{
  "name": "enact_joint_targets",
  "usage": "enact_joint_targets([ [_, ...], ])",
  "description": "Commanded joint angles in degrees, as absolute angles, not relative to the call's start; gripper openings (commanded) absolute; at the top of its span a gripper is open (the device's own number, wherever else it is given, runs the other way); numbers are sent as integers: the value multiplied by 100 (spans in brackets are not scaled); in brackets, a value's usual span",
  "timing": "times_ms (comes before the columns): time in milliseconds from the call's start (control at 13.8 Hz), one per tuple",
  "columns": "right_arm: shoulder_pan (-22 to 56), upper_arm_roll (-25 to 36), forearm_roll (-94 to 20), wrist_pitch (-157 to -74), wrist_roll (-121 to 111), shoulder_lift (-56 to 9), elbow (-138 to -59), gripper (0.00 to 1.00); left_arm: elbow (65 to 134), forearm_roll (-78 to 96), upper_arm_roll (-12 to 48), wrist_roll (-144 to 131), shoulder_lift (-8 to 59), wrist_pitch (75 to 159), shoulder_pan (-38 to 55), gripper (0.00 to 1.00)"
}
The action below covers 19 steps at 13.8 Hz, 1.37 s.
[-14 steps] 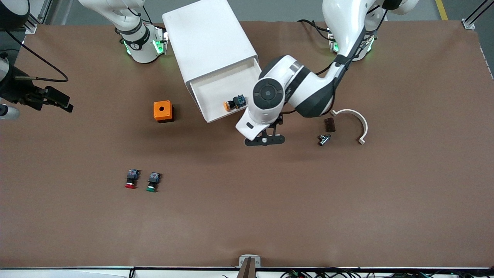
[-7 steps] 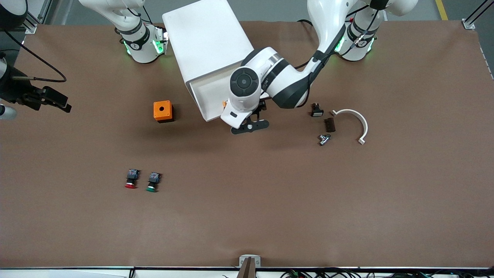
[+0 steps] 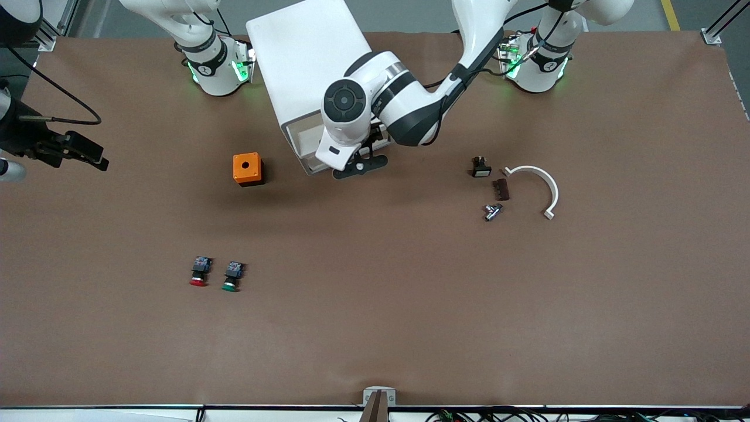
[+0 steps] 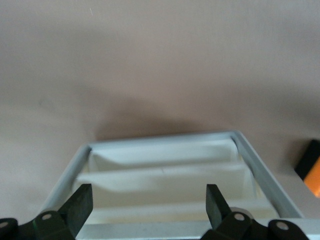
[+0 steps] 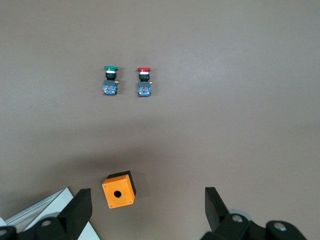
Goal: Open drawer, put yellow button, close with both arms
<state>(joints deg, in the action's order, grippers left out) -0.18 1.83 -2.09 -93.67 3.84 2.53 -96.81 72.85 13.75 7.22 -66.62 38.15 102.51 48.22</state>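
brown table, with a white cabinet close to the bases, between the two arms. left arm bent low across the cabinet's front; right arm waiting. drawer, the topmost, pushed back in. left gripper over the drawer's front rim, fingers spread, gripping nothing. right gripper up over the table toward the right arm's end, likewise spread and empty. orange box beside the cabinet. yellow button nowhere in sight; probably lies in the drawer, hidden under the left wrist.

risks, as judged: pushes with one arm only and skews the cabinet across the table; snags the rim with a spread finger and cocks the drawer; jams on a button standing proud of the tray.
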Motion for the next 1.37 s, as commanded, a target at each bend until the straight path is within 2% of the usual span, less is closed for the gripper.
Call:
enact_joint_targets([
  [0,-114,62,-123,-9352,422,334,-9686,100,7304,1608,782,-6767,3823,10178,5026,100],
  [434,-123,62,-123,-9413,422,334,-9686,100,7374,1608,791,-7040,3876,9687,5282,100],
  [651,-132,62,-123,-9404,413,334,-9694,100,7339,1591,747,-6953,3859,9624,5125,100],
  [1302,-149,62,-114,-9527,361,334,-9694,100,7260,880,720,-6593,3314,9624,3113,100],
])
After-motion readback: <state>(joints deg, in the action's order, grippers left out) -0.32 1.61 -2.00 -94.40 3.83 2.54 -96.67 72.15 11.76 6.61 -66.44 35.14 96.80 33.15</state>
